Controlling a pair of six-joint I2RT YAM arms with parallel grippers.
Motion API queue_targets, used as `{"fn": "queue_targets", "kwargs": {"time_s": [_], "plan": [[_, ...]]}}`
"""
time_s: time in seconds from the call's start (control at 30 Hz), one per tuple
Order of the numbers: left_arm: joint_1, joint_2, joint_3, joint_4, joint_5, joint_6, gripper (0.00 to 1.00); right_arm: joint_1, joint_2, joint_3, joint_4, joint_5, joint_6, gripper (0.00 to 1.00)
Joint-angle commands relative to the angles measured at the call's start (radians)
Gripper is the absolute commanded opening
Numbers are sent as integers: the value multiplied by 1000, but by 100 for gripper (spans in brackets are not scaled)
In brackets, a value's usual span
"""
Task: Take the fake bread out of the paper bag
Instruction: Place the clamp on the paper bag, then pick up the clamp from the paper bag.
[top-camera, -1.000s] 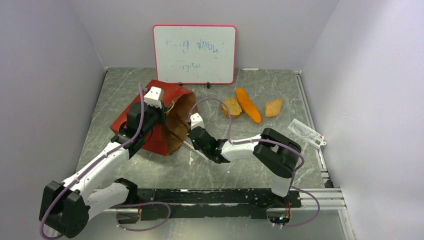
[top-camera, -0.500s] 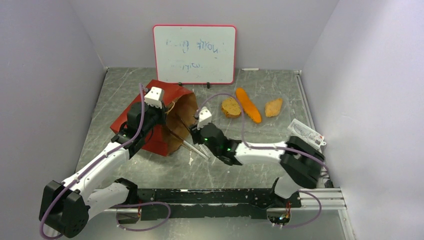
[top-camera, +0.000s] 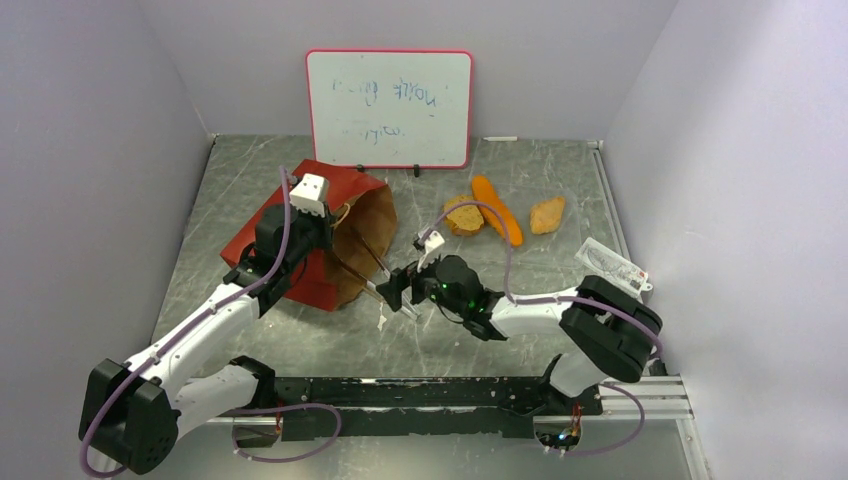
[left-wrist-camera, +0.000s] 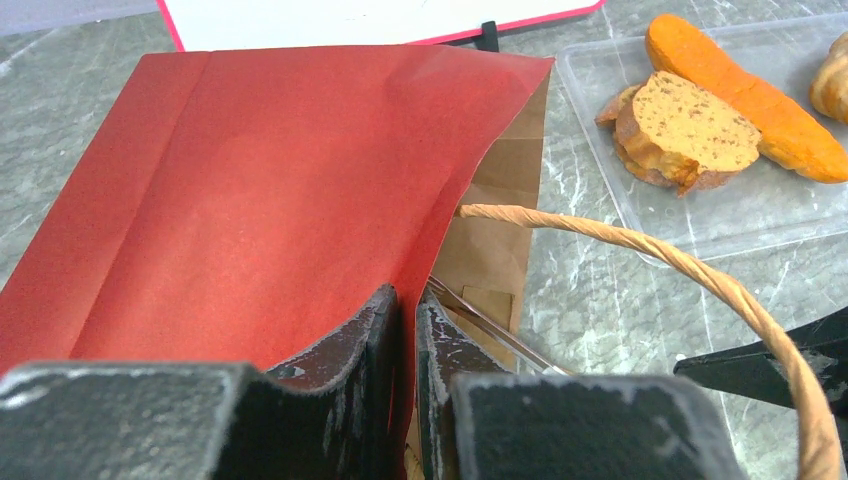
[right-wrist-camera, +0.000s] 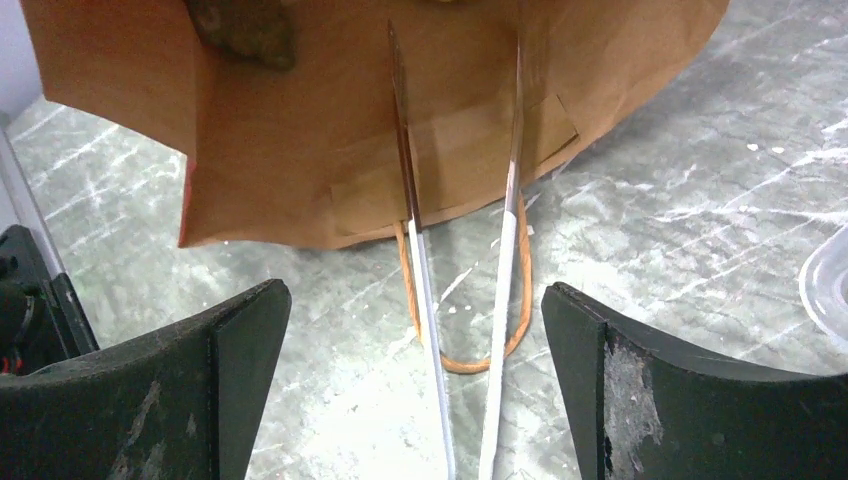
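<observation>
The red paper bag (top-camera: 310, 240) lies on its side, its brown mouth (right-wrist-camera: 300, 130) facing right. My left gripper (top-camera: 328, 230) is shut on the bag's upper rim (left-wrist-camera: 405, 310). My right gripper (top-camera: 398, 288) stands open before the mouth. Metal tongs (right-wrist-camera: 420, 260) lie between its fingers, which do not touch them, and their tips reach into the bag. A dark brown piece (right-wrist-camera: 245, 25) shows deep inside. Outside, on a clear tray (left-wrist-camera: 760, 215), lie fake bread pieces: a round slice (top-camera: 463, 215), a long orange loaf (top-camera: 497, 210) and a roll (top-camera: 547, 214).
A whiteboard (top-camera: 389, 108) stands at the back. A small printed packet (top-camera: 610, 265) lies at the right edge. The bag's loop handles (left-wrist-camera: 680, 260) (right-wrist-camera: 470, 360) hang free by the mouth. The arms' black rail (top-camera: 440, 395) runs along the near edge.
My right gripper has opened wide and let go of the tongs, which stay at the bag's mouth. The right arm's elbow swung down and right. The left arm has not moved.
</observation>
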Motion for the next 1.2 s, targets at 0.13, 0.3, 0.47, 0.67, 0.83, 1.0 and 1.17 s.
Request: {"fn": "queue_targets", "kwargs": {"time_s": [0.13,0.3,0.47,0.67,0.83,1.0,1.17], "plan": [[-5,5,-2,47,-7,0,7,124,84,31,-2,191,-181,97],[-5,9,-3,48,-6,-2,7,155,170,28,54,282,-217,89],[-4,15,-3,50,-4,-4,7,161,223,35,105,345,-238,80],[-5,18,-3,52,-3,-5,7,160,281,87,98,347,-259,77],[-5,17,-3,49,-4,-3,7,160,319,117,97,339,-259,72],[-5,13,-3,52,0,-2,7,160,355,149,75,335,-256,66],[-5,9,-6,55,2,1,7,157,388,176,58,338,-250,65]]}}
